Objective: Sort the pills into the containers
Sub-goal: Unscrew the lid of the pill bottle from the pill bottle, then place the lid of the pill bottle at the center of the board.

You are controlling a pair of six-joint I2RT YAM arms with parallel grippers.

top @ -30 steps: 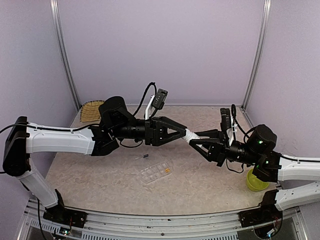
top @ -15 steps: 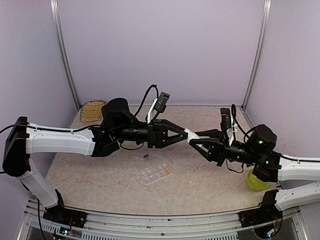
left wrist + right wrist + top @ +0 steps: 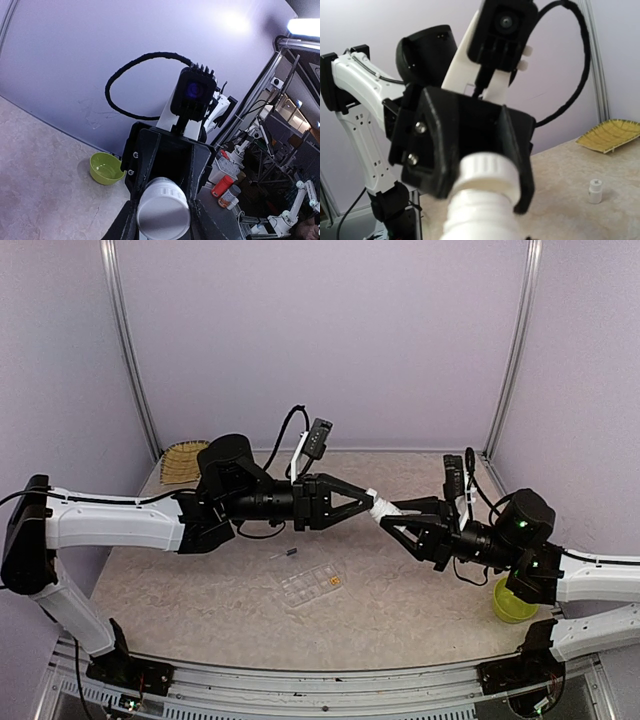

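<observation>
One white bottle (image 3: 378,508), two arms — held in mid-air
The left gripper (image 3: 368,504) pinches its ribbed cap (image 3: 487,170) — the right gripper (image 3: 390,519) clamps the body; the organizer box (image 3: 313,586) lies on the table (image 3: 200,590).

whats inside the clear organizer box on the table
The organizer box shows orange-yellow pills in one cell at its right-hand end. Other cells look bare, though pale specks could go unseen.

white bottle (image 3: 163,215) end-on in right end effector (image 3: 165,207), green bowl (image 3: 106,168) on table (image 3: 40,155)
</observation>
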